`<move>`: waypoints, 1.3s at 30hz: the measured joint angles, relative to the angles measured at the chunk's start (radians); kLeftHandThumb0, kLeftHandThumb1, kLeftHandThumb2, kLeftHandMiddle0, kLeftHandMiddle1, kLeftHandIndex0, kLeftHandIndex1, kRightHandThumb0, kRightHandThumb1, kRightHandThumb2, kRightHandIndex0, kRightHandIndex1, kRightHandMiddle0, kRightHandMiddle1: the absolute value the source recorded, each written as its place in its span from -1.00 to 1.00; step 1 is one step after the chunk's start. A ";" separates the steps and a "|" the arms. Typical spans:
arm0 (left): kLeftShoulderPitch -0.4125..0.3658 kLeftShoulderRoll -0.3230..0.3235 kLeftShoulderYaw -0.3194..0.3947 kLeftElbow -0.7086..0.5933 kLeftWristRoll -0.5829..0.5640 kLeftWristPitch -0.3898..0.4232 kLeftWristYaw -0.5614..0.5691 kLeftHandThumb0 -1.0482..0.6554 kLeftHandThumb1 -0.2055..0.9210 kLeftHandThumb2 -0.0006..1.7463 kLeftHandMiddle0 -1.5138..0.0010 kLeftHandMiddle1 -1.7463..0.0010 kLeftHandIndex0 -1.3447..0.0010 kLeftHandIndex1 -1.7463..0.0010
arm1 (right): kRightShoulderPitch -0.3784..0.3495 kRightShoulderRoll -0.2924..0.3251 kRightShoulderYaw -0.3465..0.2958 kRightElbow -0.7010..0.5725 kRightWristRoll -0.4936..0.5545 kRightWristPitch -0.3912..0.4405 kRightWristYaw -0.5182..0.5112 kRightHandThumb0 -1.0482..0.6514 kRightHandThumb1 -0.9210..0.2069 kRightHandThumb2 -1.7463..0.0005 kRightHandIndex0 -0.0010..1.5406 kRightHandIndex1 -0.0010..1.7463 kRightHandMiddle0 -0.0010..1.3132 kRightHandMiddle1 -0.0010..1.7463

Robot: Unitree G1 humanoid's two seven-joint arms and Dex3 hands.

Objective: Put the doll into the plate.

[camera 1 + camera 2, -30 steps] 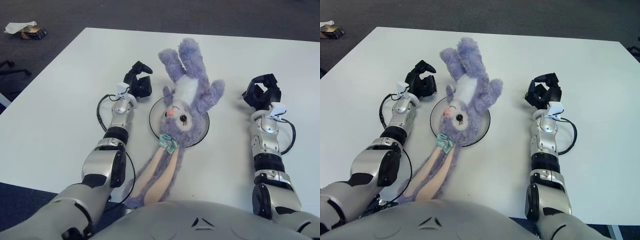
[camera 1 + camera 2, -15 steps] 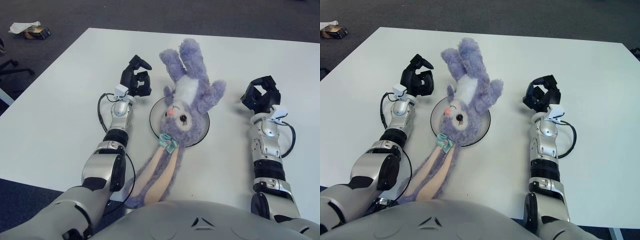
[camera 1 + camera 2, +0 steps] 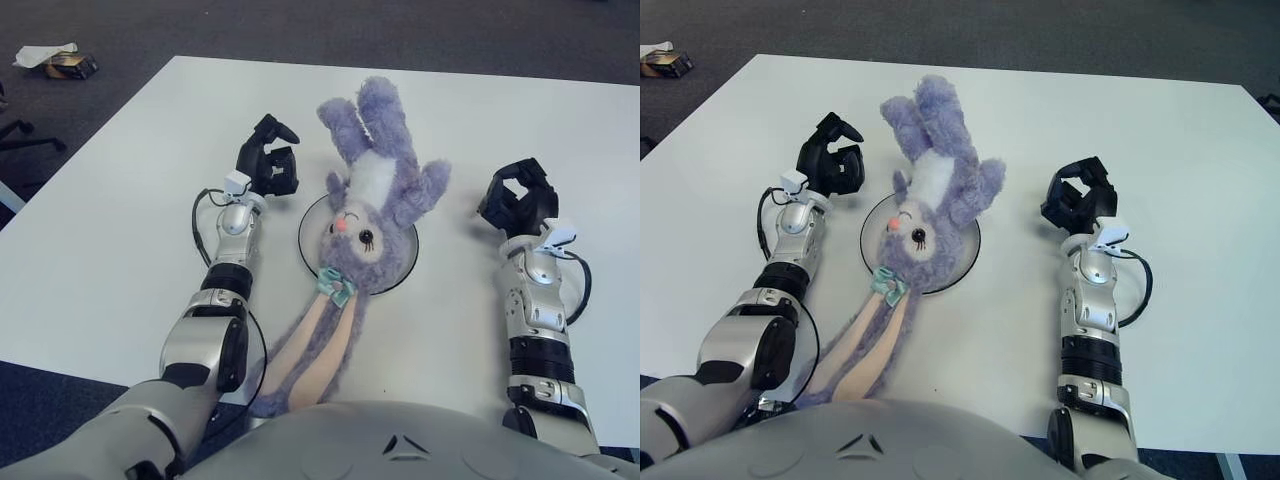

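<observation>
The doll (image 3: 372,200) lies head-down across the plate (image 3: 405,264), between both hands; the left hand (image 3: 268,168) and right hand (image 3: 517,198) flank it, fingers loosely curled, holding nothing

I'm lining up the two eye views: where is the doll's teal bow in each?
Left eye view: the teal bow sits just right of centre, at the plate's near rim.
Right eye view: the bow sits left of centre.
Shared landmark: the doll's pink nose.
</observation>
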 measured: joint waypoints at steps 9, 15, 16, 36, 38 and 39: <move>0.031 -0.001 0.000 -0.070 -0.011 0.076 0.000 -0.29 0.14 0.34 -0.55 -1.00 0.23 -1.00 | 0.006 -0.005 0.003 -0.001 -0.009 0.000 0.022 -0.27 -0.21 -0.28 0.51 1.00 -0.26 1.00; 0.049 -0.002 -0.002 -0.107 -0.011 0.117 0.001 -0.29 0.13 0.34 -0.55 -1.00 0.23 -1.00 | 0.009 -0.007 0.002 -0.001 -0.010 -0.002 0.028 -0.27 -0.21 -0.28 0.52 1.00 -0.26 1.00; 0.051 -0.002 -0.003 -0.111 -0.011 0.123 0.001 -0.29 0.13 0.34 -0.55 -1.00 0.22 -1.00 | 0.009 -0.008 0.002 -0.001 -0.009 -0.002 0.029 -0.27 -0.21 -0.28 0.52 1.00 -0.26 1.00; 0.079 -0.004 -0.015 -0.165 -0.011 0.202 0.001 -0.31 0.04 0.41 -0.56 -1.00 0.17 -1.00 | 0.010 -0.015 0.002 0.005 -0.010 -0.005 0.046 -0.27 -0.23 -0.26 0.52 1.00 -0.27 1.00; 0.079 -0.004 -0.015 -0.165 -0.011 0.205 0.001 -0.31 0.04 0.41 -0.57 -1.00 0.17 -1.00 | 0.010 -0.015 0.002 0.006 -0.010 -0.004 0.047 -0.27 -0.24 -0.26 0.51 1.00 -0.27 1.00; 0.079 -0.004 -0.015 -0.165 -0.011 0.207 0.001 -0.31 0.04 0.41 -0.57 -1.00 0.17 -1.00 | 0.010 -0.015 0.003 0.006 -0.010 -0.004 0.048 -0.27 -0.24 -0.26 0.51 1.00 -0.28 1.00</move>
